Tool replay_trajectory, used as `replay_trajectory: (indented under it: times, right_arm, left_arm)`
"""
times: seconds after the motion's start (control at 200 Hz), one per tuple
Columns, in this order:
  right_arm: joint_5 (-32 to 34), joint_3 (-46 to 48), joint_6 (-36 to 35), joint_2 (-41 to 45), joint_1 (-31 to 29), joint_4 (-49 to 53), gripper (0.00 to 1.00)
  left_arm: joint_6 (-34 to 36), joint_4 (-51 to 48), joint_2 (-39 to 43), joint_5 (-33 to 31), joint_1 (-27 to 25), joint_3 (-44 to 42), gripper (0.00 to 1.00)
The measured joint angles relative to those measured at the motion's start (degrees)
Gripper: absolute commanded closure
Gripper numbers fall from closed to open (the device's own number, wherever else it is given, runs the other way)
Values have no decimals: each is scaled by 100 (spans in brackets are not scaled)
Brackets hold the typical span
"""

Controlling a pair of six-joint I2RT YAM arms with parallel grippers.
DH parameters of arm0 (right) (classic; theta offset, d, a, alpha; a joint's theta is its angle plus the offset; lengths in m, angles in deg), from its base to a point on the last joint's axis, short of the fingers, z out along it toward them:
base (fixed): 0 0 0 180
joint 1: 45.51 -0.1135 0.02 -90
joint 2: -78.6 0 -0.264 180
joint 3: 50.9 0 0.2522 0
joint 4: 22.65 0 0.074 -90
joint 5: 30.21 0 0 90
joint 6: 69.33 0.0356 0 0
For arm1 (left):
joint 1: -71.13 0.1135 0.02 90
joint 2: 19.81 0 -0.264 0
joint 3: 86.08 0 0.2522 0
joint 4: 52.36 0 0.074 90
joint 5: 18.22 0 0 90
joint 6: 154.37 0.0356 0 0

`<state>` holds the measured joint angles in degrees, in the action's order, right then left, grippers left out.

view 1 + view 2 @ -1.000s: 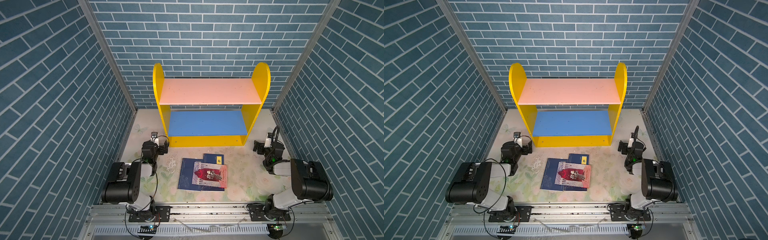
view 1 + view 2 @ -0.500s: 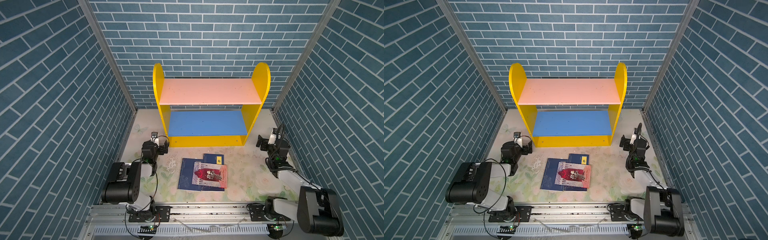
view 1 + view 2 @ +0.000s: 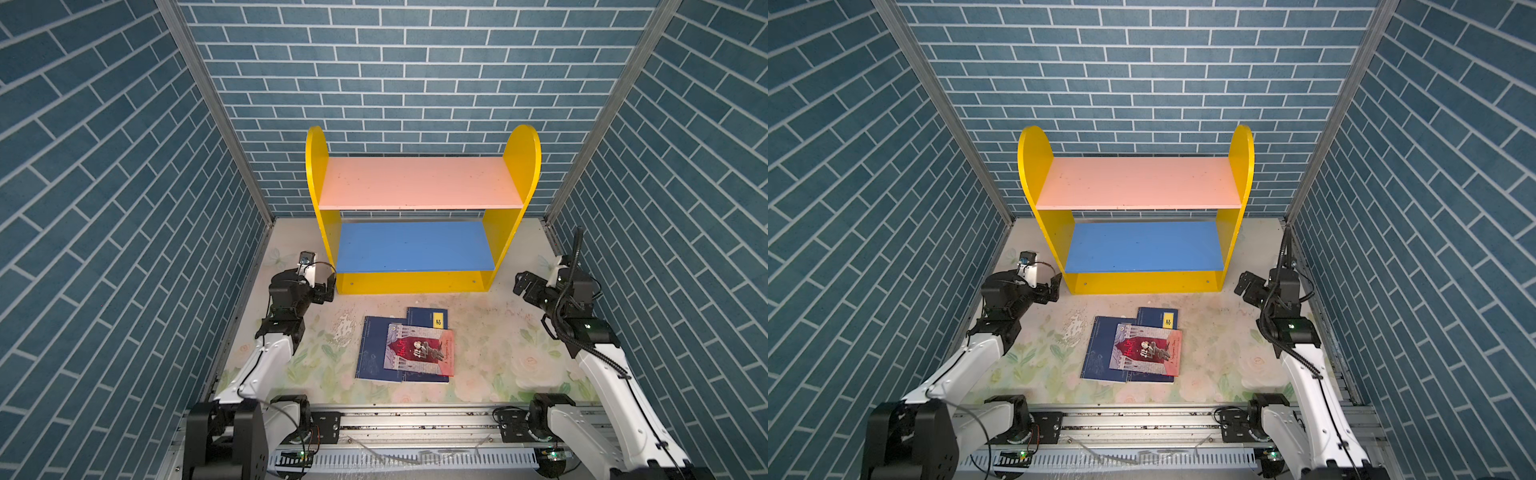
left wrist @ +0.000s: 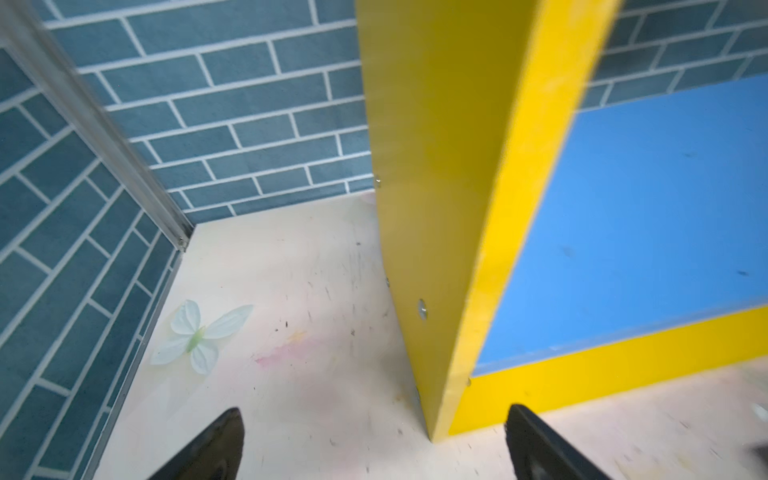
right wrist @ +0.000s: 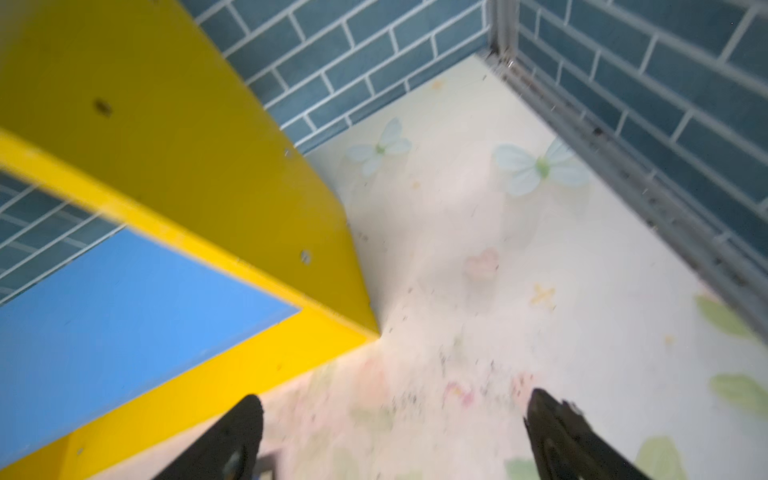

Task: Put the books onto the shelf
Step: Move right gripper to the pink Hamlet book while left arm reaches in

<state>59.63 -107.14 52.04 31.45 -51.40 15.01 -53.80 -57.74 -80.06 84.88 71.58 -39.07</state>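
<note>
The books lie flat in a loose pile [image 3: 376, 353] [image 3: 1100, 353] mid-table, in front of the shelf. A red illustrated one [image 3: 419, 351] [image 3: 1148, 349] is on top of dark navy ones, and one navy book shows a yellow label [image 3: 437, 319]. The shelf [image 3: 415, 183] [image 3: 1138, 183] stands at the back with its pink and blue boards bare. My left gripper [image 3: 326, 289] [image 3: 1052, 289] [image 4: 374, 411] is open and empty at the shelf's [image 4: 436, 166] front left corner. My right gripper [image 3: 524, 286] [image 3: 1246, 286] [image 5: 395, 397] is open and empty off the shelf's [image 5: 166, 145] front right corner.
Blue brick-pattern walls [image 3: 124, 208] close in the table on three sides, with metal corner posts [image 3: 216, 112] at the back. The arms' mounting rail [image 3: 415, 419] runs along the front edge. The floral tabletop [image 3: 490, 340] shows between the books and each arm.
Both arms have unfolded from their tucked pose, the right one first, then the left. The grippers stay near the shelf's front corners. The books have not moved.
</note>
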Motion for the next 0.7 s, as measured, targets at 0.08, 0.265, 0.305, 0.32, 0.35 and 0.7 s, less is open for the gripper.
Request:
replay_trajectory:
  times: [0.08,0.265,0.305,0.32,0.35,0.7]
  right_arm:
    - [-173,-129,295,197,-343,758,1]
    - [-767,-293,1036,466,-1106,1982,1]
    - [-863,-289,1215,494,-1300,2168,1]
    - [-927,-278,1294,503,-1408,2236,1]
    - [-1019,-249,1419,522,-1576,2306,1]
    - [-1432,599,2540,-284,-3611,1759,9]
  left_arm:
    - [369,-1368,358,321,0,555,0]
    - [1075,-4022,857,1091,-33,1434,0]
    - [1172,-4518,855,1233,-85,1613,0]
    - [1198,-4675,844,1276,-118,1679,0]
    - [1244,-4977,813,1344,-210,1814,0]
    - [960,-6636,304,1735,-1869,3106,0]
